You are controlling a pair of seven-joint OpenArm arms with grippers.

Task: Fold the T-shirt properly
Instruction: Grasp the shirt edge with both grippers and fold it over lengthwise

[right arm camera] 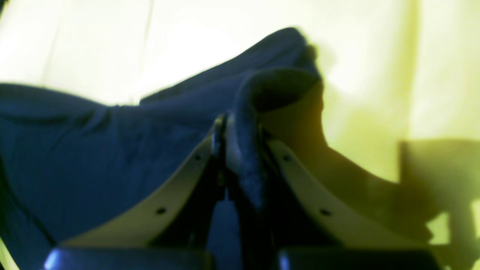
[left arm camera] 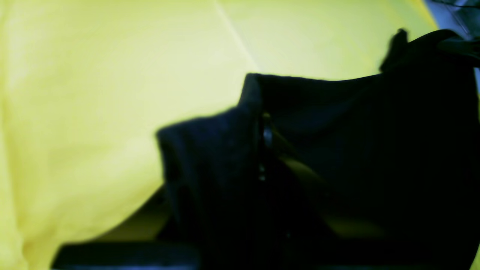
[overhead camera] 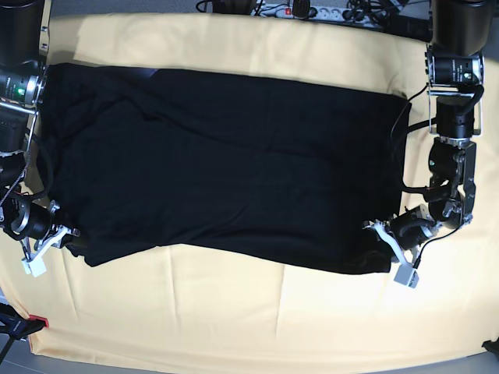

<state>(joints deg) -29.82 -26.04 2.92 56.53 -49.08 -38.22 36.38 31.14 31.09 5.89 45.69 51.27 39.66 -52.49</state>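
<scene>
A large black T-shirt [overhead camera: 226,167] lies spread across a table covered with a yellow cloth [overhead camera: 234,312], seen from above in the base view. The side facing up is plain black with no print showing. The shirt fills most of the middle of the table, its long edges running left to right, with soft wrinkles near its left end.

Two robot arms reach in from the sides. On the right of the base view, the left gripper [overhead camera: 380,235] sits at the shirt's lower right corner, touching the fabric edge. On the left of the base view, the right gripper [overhead camera: 61,236] sits at the shirt's lower left corner, also against the fabric.

The left wrist view is dark and blurred. It shows black cloth [left arm camera: 337,123] bunched up around the left gripper [left arm camera: 264,150] and lifted a little off the yellow cloth [left arm camera: 93,93]. The fingers appear closed together with the cloth pinched between them.

The right wrist view is clearer. The pale fingers [right arm camera: 300,180] of the right gripper [right arm camera: 242,150] are pressed close together, and a fold of the shirt [right arm camera: 93,157] is clamped between them, rising above the tips in a small curled loop. The remaining fabric drapes away to the left, over the yellow cloth [right arm camera: 375,56].

A power strip [overhead camera: 308,11] with cables lies beyond the far edge of the table.
</scene>
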